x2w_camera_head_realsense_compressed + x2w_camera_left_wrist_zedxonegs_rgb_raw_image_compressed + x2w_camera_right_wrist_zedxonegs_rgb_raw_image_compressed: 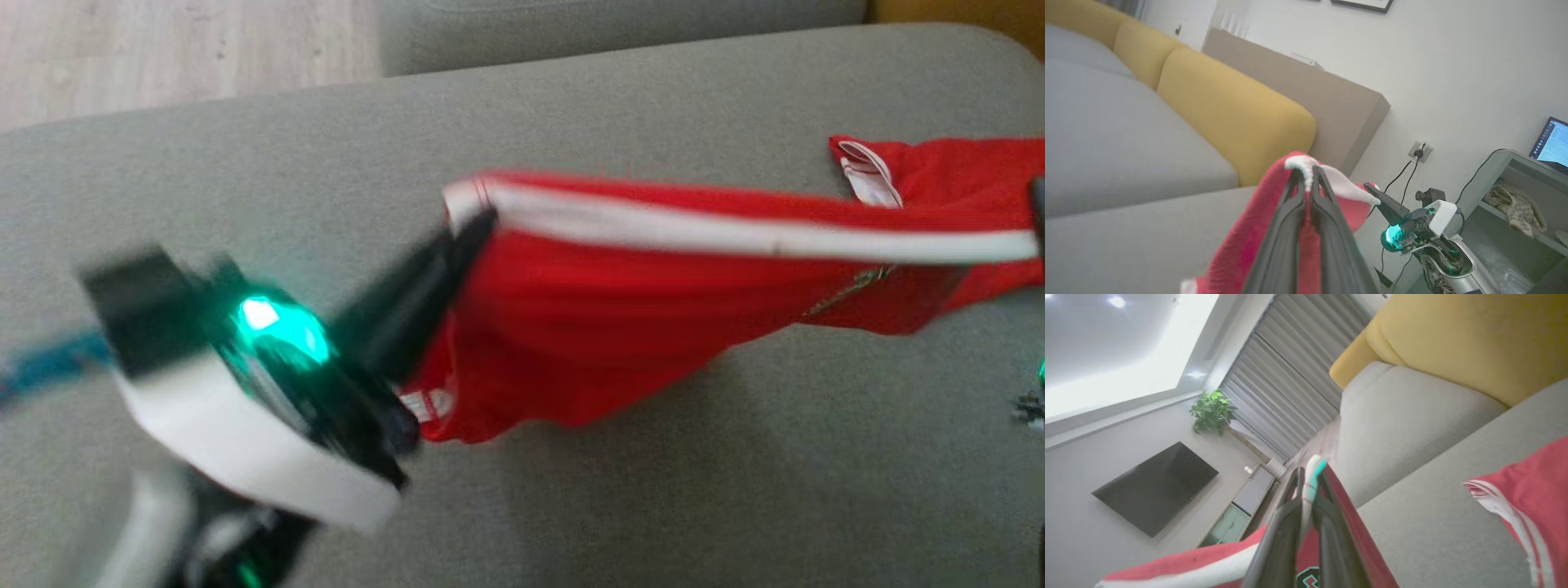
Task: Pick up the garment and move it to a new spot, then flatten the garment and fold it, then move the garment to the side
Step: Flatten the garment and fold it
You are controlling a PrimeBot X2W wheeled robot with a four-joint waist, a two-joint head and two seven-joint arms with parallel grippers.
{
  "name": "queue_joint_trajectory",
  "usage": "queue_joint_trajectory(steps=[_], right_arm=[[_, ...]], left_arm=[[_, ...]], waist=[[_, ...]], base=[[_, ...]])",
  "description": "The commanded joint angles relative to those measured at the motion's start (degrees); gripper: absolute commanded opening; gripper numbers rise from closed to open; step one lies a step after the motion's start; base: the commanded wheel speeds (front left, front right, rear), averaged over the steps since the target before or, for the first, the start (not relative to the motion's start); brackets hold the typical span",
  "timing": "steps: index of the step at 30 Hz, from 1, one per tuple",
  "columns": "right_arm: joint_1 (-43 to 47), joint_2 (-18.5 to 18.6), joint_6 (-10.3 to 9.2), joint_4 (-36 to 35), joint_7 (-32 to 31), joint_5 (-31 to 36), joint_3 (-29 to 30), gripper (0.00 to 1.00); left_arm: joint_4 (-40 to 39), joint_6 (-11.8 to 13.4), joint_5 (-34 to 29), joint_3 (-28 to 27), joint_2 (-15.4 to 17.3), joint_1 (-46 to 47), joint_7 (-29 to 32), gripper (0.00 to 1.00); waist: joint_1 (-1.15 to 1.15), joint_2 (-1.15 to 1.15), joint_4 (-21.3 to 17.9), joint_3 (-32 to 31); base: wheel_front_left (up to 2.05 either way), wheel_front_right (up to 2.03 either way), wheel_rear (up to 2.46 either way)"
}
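The left claw point(1306, 175) and right claw point(1309, 477) each pinch the white-trimmed edge of the garment point(620, 318); seemingly soft and light, it sags between them.

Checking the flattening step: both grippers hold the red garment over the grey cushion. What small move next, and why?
Probably lower both together, keeping the spread. The left gripper and right gripper each pinch the white trim, and the garment sags between them above the grey cushion, so lowering should lay it flat.
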State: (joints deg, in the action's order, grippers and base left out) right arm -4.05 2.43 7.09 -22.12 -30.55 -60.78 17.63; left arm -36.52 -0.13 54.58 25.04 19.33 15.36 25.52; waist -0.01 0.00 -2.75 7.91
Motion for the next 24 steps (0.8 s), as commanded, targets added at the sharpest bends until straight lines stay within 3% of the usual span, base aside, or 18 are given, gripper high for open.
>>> queue_joint_trajectory(steps=[1, 6, 11, 14, 19, 20, 24], right_arm=[[-3.9, 0.5, 0.40, -2.7, -0.8, -1.2, -1.7, 0.00], [-16.2, 0.4, 0.40, -0.1, -3.8, 1.1, -4.8, 0.00], [-39.2, 0.4, 0.40, 17.9, -3.9, 9.1, -4.8, 0.00], [-55.6, 0.4, 0.40, 33.5, 0.1, 14.9, -3.4, 0.00], [-77.3, 0.4, 0.40, 57.8, 13.1, 20.4, -1.8, 0.00], [-77.3, 0.4, 0.40, 57.8, 13.1, 20.4, -1.8, 0.00], [-85.6, 0.4, 0.40, 71.3, 22.5, 19.5, -4.5, 0.00]], left_arm=[[-2.4, 0.8, 1.1, -3.8, 1.5, 5.9, 1.6, 0.00], [3.1, 2.1, 3.0, -7.1, 2.8, 20.9, 8.1, 0.00], [20.4, -0.1, -0.4, -8.8, 2.6, 37.3, 7.9, 0.00], [32.6, -2.7, -4.6, -9.1, 1.1, 46.7, 2.9, 0.00], [51.0, -6.4, -10.7, -8.5, -1.8, 59.2, -12.5, 0.00], [51.0, -6.4, -10.7, -8.5, -1.8, 59.2, -12.5, 0.00], [60.5, -7.2, -12.5, -5.9, -2.9, 63.2, -23.2, 0.00]], waist=[[0.01, 0.00, -1.0, 1.3], [0.01, 0.00, -2.2, 6.4], [0.01, 0.00, -1.7, 12.7], [0.01, 0.00, -1.3, 16.0], [0.01, 0.00, -0.9, 19.3], [0.01, 0.00, -0.9, 19.3], [0.01, 0.00, -1.1, 20.3]], base=[[0.00, 0.00, 0.00], [0.00, 0.00, 0.00], [0.00, 0.00, 0.00], [0.00, 0.00, 0.00], [0.00, 0.00, 0.00], [0.00, 0.00, 0.00], [0.00, 0.00, 0.00]])
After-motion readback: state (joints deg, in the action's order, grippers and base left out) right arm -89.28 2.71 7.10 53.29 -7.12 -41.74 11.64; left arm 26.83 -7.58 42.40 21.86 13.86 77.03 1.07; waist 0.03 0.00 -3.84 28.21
